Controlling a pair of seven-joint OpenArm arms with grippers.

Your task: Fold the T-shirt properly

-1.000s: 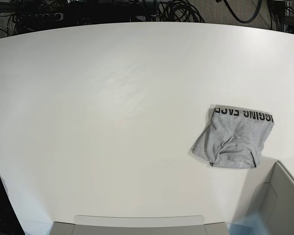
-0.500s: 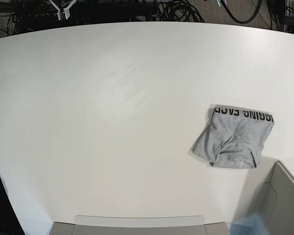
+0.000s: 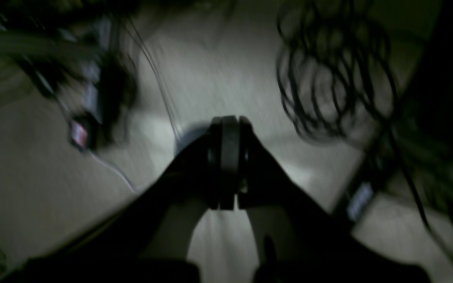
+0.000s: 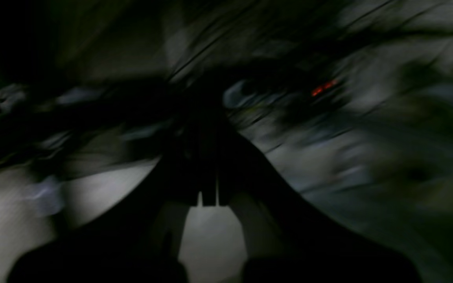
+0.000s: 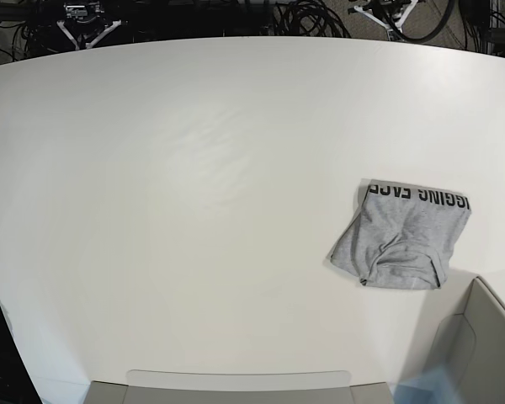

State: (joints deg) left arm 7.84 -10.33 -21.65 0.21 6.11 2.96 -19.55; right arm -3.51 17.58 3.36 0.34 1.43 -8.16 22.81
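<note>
We see a broad white table (image 5: 194, 210). On it, toward its right side, lies the T-shirt (image 5: 401, 238), a folded grey bundle with black lettering along its far edge.

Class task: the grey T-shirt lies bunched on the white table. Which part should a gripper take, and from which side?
Probably the free left corner of the T-shirt, approached from the bare table on its left. That corner tapers to a loose point lying flat, while the lettered top edge is a folded band and a box crowds the lower right.

Wrist views: we see only motion blur — cables (image 3: 336, 78) smeared.
Box (image 5: 488, 353): cut off at corner.
Shirt (image 5: 404, 240) lettering: partly folded under — the rest readable upside down.
</note>
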